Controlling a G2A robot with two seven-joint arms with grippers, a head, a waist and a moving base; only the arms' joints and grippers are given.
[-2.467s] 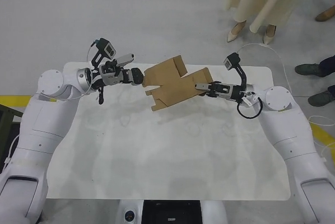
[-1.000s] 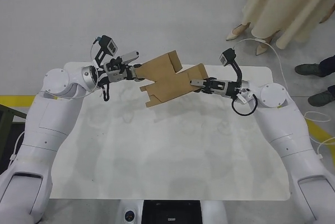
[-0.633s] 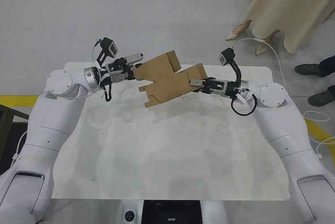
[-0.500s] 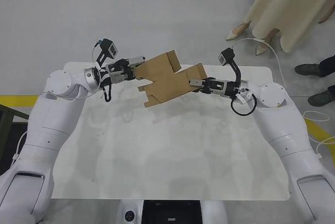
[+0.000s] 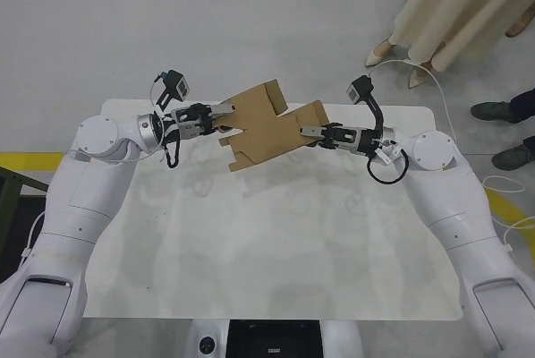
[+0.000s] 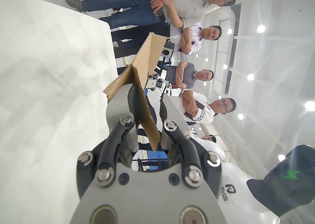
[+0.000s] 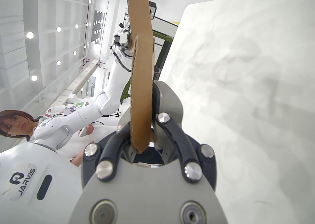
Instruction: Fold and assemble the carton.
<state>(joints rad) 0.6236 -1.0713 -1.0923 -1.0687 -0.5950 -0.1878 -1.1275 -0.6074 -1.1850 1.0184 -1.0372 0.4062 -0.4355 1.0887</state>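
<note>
Right gripper clamps the carton above the table; left gripper sits spread apart around its opposite edge

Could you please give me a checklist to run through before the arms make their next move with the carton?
1. Right tool clamped on carton: ok.
2. Left tool clamped on carton: not ok; open, one finger off the cardboard.
3. Carton edge between left tool's fingers: ok.
4. Carton lifted off table: ok.
5. Carton assembled: not ok; mostly flat.
6. Creases undamaged: cannot tell.
</note>
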